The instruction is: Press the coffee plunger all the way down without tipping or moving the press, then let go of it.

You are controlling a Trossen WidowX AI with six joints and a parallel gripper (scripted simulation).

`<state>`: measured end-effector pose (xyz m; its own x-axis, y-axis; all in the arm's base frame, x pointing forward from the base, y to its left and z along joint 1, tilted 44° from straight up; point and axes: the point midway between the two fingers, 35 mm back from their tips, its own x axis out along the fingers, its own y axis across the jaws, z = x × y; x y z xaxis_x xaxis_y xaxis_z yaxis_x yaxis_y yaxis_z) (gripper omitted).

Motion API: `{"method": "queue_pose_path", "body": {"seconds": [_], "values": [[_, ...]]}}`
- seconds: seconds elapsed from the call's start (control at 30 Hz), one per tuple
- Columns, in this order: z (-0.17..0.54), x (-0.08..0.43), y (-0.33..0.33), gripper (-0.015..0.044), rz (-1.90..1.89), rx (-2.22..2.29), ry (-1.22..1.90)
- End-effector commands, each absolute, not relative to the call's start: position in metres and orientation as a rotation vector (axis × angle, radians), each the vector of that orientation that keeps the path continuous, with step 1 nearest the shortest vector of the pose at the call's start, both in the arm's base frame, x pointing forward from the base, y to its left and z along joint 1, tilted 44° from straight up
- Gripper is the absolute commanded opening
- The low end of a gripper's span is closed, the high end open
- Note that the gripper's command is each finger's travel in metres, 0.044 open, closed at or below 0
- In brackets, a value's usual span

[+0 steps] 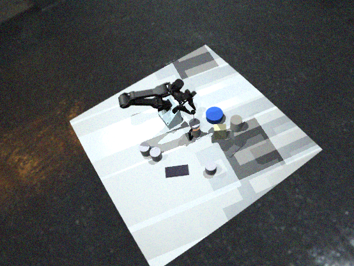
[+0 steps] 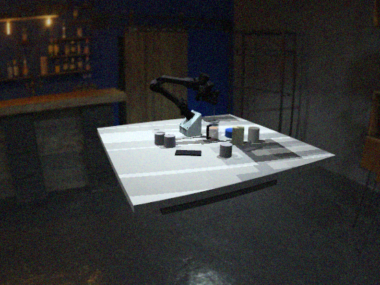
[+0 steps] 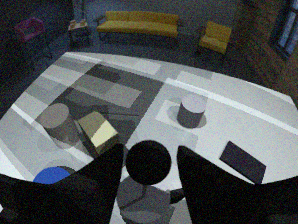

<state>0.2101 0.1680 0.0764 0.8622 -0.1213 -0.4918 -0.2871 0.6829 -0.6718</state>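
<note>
Coffee press (image 1: 193,129) upright on the table (image 1: 179,204), just right of the arm's pale base block (image 1: 172,117); plunger knob (image 3: 148,161) directly between the gripper (image 3: 149,168) fingers.

Wrist view: the round black knob sits between the two dark fingers, which stand at a middling gap close on either side; contact cannot be confirmed, so grip undetermined. Press lid visible below the knob. Blue disc (image 1: 214,114) and yellow block (image 1: 220,129) lie just right of the press.
</note>
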Motion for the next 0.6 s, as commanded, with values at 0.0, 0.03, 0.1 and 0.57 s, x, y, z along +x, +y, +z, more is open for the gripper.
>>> {"method": "queue_pose_path", "body": {"seconds": [0.0, 0.03, 0.1, 0.57], "values": [[0.074, 0.210, 0.167, 0.0131, 0.101, -0.832, 0.543], [0.074, 0.210, 0.167, 0.0125, 0.101, -0.832, 0.543], [0.074, 0.210, 0.167, 0.0122, 0.101, -0.832, 0.543], [0.064, 0.212, 0.162, 0.0122, 0.102, -0.830, 0.546]]}}
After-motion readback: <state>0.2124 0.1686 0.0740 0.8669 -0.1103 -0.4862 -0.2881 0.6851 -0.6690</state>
